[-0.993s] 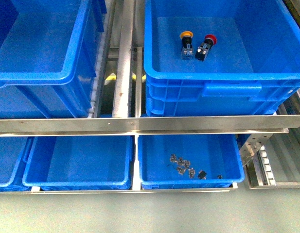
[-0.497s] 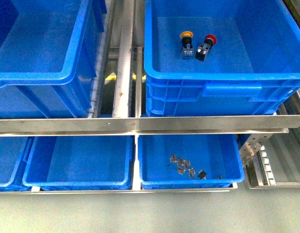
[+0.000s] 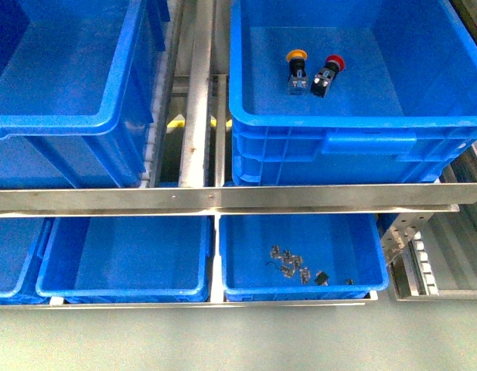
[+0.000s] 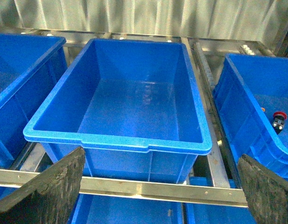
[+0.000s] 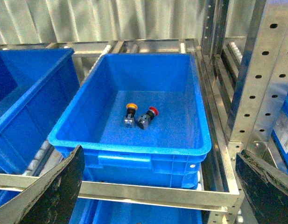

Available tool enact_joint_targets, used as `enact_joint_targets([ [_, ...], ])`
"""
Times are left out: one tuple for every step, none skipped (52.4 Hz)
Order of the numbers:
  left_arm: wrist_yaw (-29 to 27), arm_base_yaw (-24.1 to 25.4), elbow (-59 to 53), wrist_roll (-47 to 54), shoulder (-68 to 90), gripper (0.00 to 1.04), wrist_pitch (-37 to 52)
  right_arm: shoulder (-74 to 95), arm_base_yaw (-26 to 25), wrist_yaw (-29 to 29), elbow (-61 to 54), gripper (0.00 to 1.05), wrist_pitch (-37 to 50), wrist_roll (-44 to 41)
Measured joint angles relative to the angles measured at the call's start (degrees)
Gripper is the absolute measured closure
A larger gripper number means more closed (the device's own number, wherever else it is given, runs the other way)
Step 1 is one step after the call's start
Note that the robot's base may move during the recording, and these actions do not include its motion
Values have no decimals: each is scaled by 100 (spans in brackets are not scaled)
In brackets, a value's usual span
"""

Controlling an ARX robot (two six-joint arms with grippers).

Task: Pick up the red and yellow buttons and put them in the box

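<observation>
Yellow button [image 3: 297, 56] and red button [image 3: 335, 61] side by side in the box [image 3: 362, 124], near its middle; left gripper [image 4: 158, 186] and right gripper [image 5: 158, 186] both wide open, empty.

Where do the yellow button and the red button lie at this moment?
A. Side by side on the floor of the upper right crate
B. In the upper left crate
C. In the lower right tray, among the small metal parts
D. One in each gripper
A: the yellow button and the red button lie side by side inside the upper right crate, and no gripper holds them.
</observation>
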Motion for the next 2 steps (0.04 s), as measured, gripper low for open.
enact_joint_targets([
  [0,0,0,0,0,8,0,0,0,0,0,7,0,0],
  [0,0,0,-2,0,8,0,0,0,0,0,7,0,0],
])
